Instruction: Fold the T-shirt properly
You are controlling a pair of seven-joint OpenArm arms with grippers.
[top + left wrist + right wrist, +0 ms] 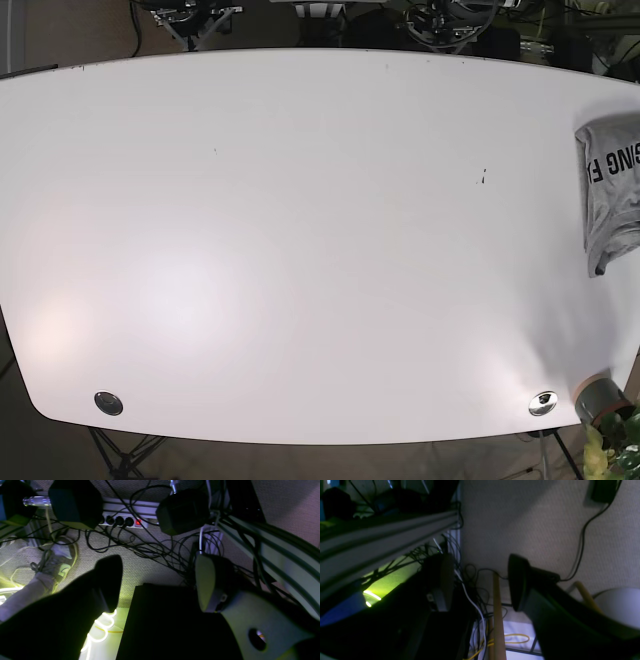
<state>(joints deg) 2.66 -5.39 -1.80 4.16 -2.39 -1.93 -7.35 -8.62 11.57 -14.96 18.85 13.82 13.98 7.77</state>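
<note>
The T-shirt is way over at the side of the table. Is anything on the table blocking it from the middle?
Nothing visible does. The T-shirt lies at the right edge of the white table, and the tabletop toward the middle looks bare. Both arms show at the top edge of the base view.

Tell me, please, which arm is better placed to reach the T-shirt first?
Probably the left: the T-shirt lies at the table's right edge in the base view, the left arm's side. Both grippers hang open off the table.

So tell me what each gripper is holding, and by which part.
Nothing is held. The left gripper and right gripper both hang open over floor cables, jaws apart and empty. The T-shirt lies untouched at the table's right edge.
</note>
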